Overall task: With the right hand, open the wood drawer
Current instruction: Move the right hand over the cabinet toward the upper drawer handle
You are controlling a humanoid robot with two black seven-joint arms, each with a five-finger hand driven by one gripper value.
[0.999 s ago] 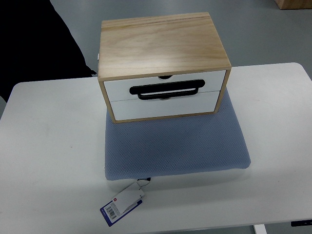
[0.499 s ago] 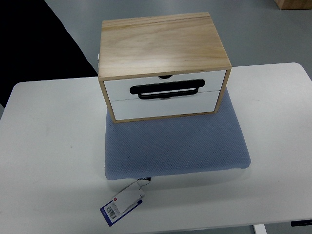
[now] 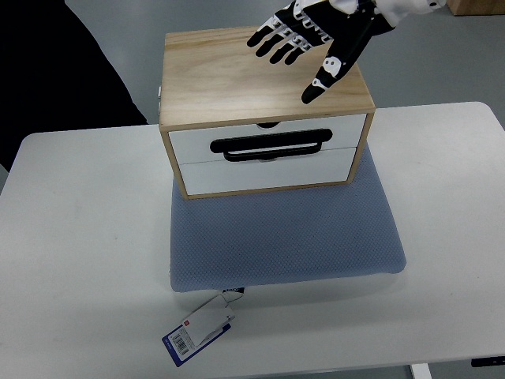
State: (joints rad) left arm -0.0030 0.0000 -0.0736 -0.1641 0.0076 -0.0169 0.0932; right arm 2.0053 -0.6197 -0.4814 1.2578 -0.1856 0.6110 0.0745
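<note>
Top view: the wood drawer box (image 3: 264, 75) — pale grained timber, two smooth white fronts, a black loop handle (image 3: 271, 145) — sits shut at the far end of a blue textured pad (image 3: 284, 237) on the white table (image 3: 79, 260). The right hand (image 3: 312, 39) hovers over the box's top, fingers spread, holding nothing.

Right hand (image 3: 316, 35): black jointed fingers (image 3: 274, 33) with white segments and small screws.

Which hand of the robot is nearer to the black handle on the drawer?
Right. The right hand hovers open over the wooden box top, just behind the black handle. The left hand is not in view.
</note>
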